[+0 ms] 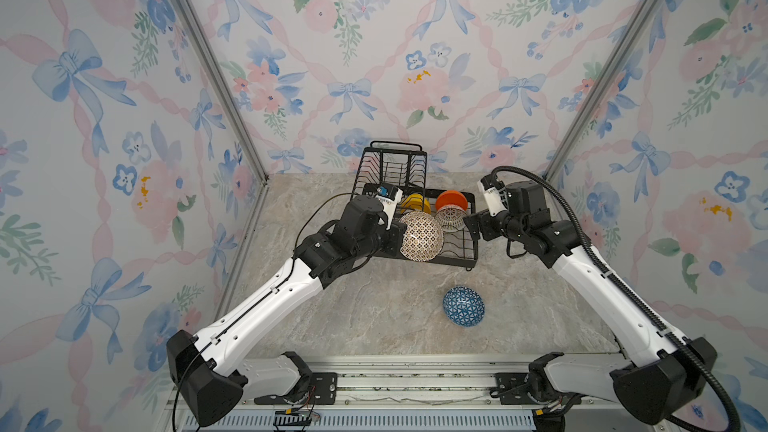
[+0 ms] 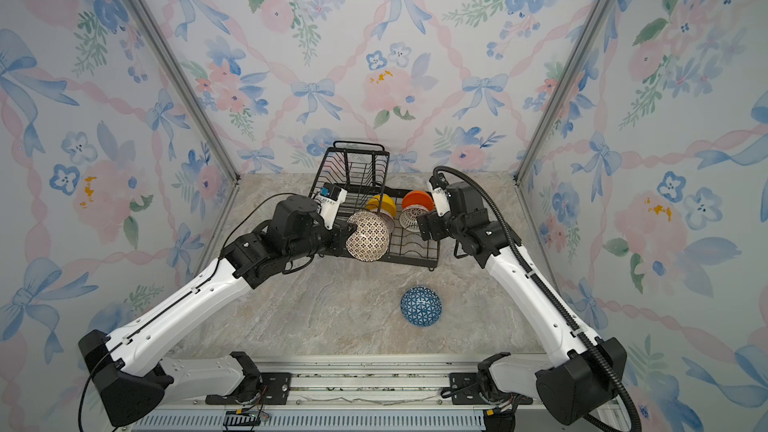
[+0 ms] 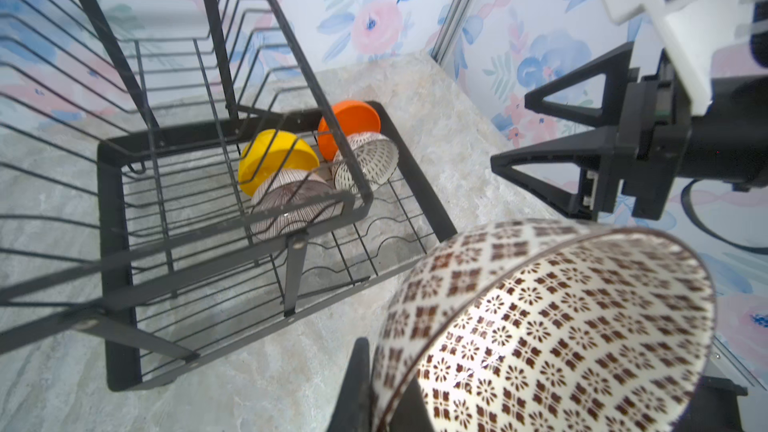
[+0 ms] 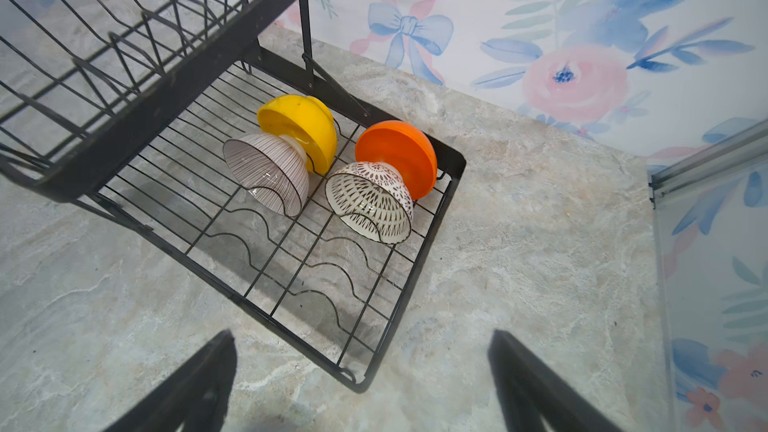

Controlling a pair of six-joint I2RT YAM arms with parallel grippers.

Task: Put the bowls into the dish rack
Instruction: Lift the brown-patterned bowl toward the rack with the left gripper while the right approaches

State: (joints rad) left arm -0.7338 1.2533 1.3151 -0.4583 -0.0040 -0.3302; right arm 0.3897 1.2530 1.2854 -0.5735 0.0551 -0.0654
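Left wrist view: the left claw (image 3: pixel 380 401) is clamped on the rim of the cream-brown mosaic bowl (image 3: pixel 540 326), one finger inside the bowl and one outside. The bowl is held on edge, with its open side turned away from the dish rack (image 3: pixel 112 243). In both top views this bowl (image 1: pixel 420 236) hangs right at the tip of the left claw (image 1: pixel 395 238), over the near left part of the rack's lower tray. Whether it touches the wires cannot be told.

The right claw (image 4: pixel 363 336) has its fingers spread wide with nothing between them. It sits just beside the right edge of the lower tray, pointing across it toward the left claw.

Beyond the right claw, four bowls stand on edge in the tray. The white-brown lattice bowl (image 4: pixel 368 201) is the closest to it and leans against the orange bowl (image 4: pixel 399 151) behind. Farther from the right claw, and just past the left claw's bowl, the pink-striped bowl (image 4: pixel 266 172) leans against the yellow bowl (image 4: pixel 301 126). The raised upper basket holds no bowl.

The blue bowl with white triangles (image 1: pixel 463 306) lies upside down on the table (image 1: pixel 374 317). It is nearer the robot's base than either claw, well apart from both and outside the rack.
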